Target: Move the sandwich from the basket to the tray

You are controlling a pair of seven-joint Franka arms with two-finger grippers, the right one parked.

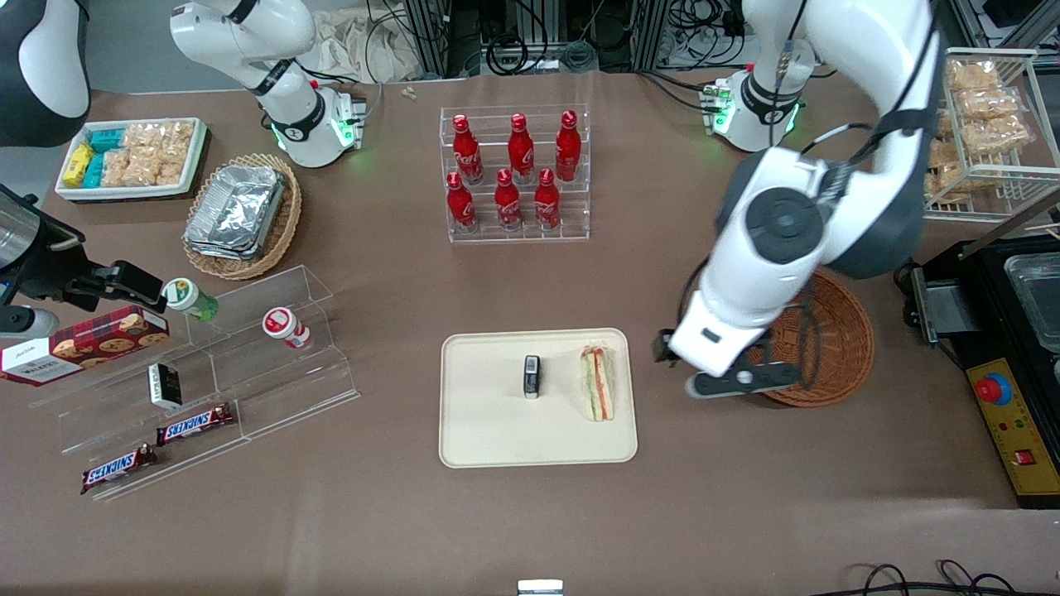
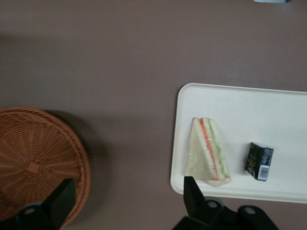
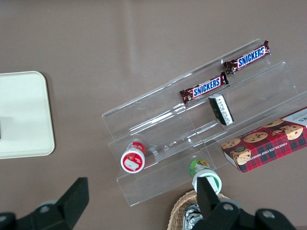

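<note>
— What stood farthest from the front camera? — Six red bottles (image 1: 513,172) in a clear tiered rack (image 1: 517,223).

— And toward the parked arm's end? — Two Snickers bars (image 1: 157,447), a cookie box (image 1: 91,343) and foil trays (image 1: 236,211) in a pale basket.

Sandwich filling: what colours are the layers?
Orange-red and green stripes between white bread on the sandwich, clearest in the left wrist view. Gripper hangs open between basket and tray.
</note>
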